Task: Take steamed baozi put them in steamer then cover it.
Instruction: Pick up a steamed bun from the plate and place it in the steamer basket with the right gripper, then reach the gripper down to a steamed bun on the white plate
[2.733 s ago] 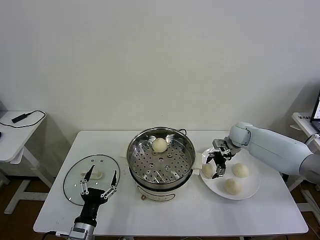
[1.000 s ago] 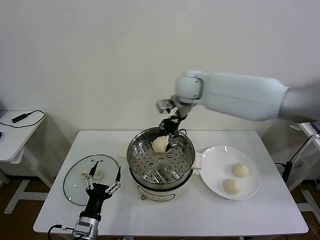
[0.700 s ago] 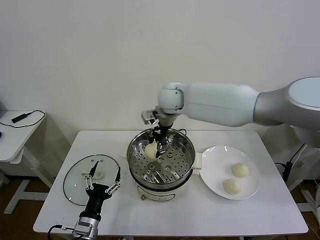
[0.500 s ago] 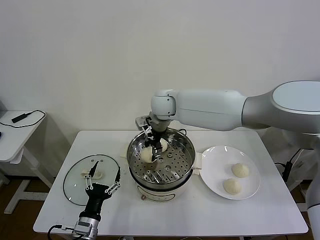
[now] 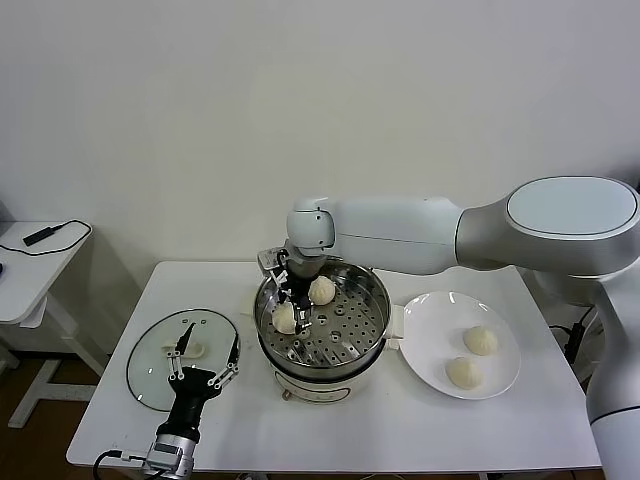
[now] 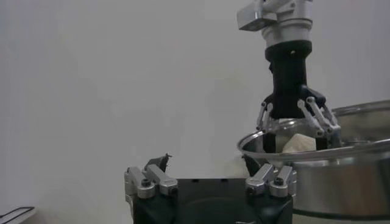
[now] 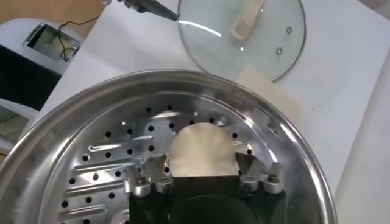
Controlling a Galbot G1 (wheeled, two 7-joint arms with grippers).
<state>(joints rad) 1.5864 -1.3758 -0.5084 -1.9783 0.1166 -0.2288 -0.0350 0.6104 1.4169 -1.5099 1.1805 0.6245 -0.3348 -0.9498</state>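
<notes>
The steel steamer (image 5: 378, 303) stands mid-table on its cream base. My right gripper (image 5: 291, 308) reaches down into its left side, open around a baozi (image 5: 284, 318) on the perforated tray. In the right wrist view this baozi (image 7: 201, 152) sits between the fingertips (image 7: 156, 167). A second baozi (image 5: 321, 290) lies at the tray's back. Two more baozi (image 5: 481, 340) (image 5: 461, 372) lie on the white plate (image 5: 432, 330). My left gripper (image 5: 202, 360) is open and empty over the near edge of the glass lid (image 5: 150, 365).
The glass lid with its white handle (image 5: 190, 349) lies flat to the left of the steamer; it also shows in the right wrist view (image 7: 244, 36). A small side table with a black cable (image 5: 40, 236) stands at the far left.
My right gripper took a baozi from the plate, carried it left over the steamer and lowered it to the tray's left side. The left arm has barely moved.
</notes>
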